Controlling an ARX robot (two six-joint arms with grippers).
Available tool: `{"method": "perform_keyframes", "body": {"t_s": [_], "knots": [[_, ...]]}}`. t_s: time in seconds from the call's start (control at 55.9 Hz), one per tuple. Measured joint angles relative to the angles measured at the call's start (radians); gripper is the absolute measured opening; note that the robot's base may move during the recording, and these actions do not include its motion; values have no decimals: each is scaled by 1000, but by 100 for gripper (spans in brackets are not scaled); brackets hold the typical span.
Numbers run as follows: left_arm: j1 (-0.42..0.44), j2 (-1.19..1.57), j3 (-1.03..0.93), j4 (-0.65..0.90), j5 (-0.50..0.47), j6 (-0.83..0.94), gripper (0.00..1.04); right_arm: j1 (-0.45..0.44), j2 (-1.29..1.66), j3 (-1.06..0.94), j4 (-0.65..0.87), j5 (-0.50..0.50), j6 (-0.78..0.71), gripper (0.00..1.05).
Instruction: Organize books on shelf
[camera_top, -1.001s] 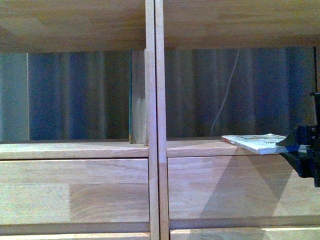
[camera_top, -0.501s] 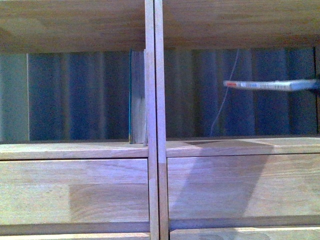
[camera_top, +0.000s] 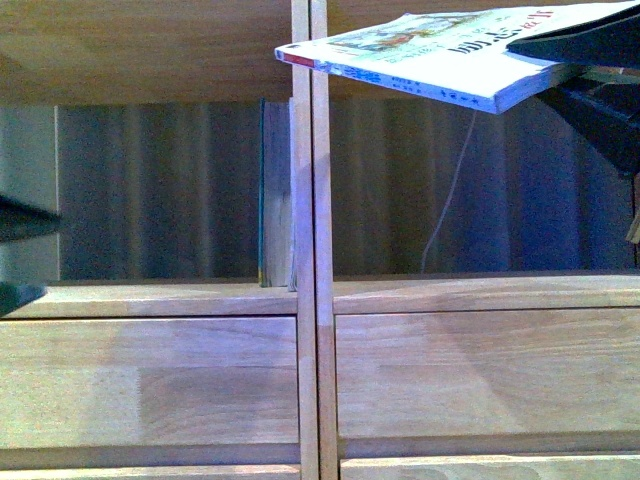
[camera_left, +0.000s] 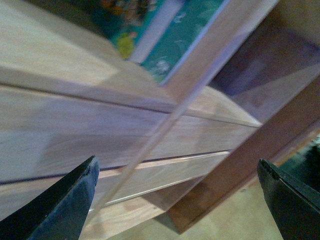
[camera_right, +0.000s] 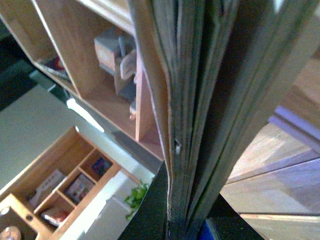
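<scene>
Front view: the right gripper (camera_top: 560, 68) is high up, with its jaws pinching one end of the white paperback (camera_top: 440, 55). The paperback reaches out flat from the jaws, slightly tilted. Its far, red-tipped corner crosses in front of the central divider (camera_top: 310, 300) of the light-wood bookcase (camera_top: 150, 370). The compartment surface lies well below these jaws. The left gripper (camera_top: 15, 255) shows only as two dark tips, spread apart with nothing between them. Well off to the side of them, the dark-green-edged book (camera_top: 270, 190) stands upright on the surface, touching the divider.

Left wrist view: the jaws of the left gripper (camera_left: 182, 200) are wide apart and hold nothing. Drawer fronts and a pale upright strip run between and beyond them. A teal picture cover (camera_left: 175, 40) sits further out, and I cannot tell which book it belongs to.

Right wrist view: the paperback's page edges (camera_right: 200, 100) rise straight out of the right gripper (camera_right: 192, 220), whose jaws are clamped on either side of them.
</scene>
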Motion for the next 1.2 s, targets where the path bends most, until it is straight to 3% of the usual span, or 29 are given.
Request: {"method": "perform_keyframes", "body": {"t_s": [0.107, 0.286, 0.501, 0.858, 1.198], "knots": [[-90, 0, 22, 98, 46, -119, 97, 32, 39, 0, 17, 26, -22, 7], [-231, 2, 32, 164, 2, -233, 97, 86, 101, 10, 18, 57, -48, 7], [-341, 3, 32, 182, -41, -273, 97, 150, 143, 45, 11, 97, -64, 7], [-346, 41, 53, 268, -73, -356, 97, 274, 113, 39, 15, 93, -89, 7], [-346, 39, 79, 296, -76, -384, 56, 357, 99, 37, -29, 104, -130, 7]]}}
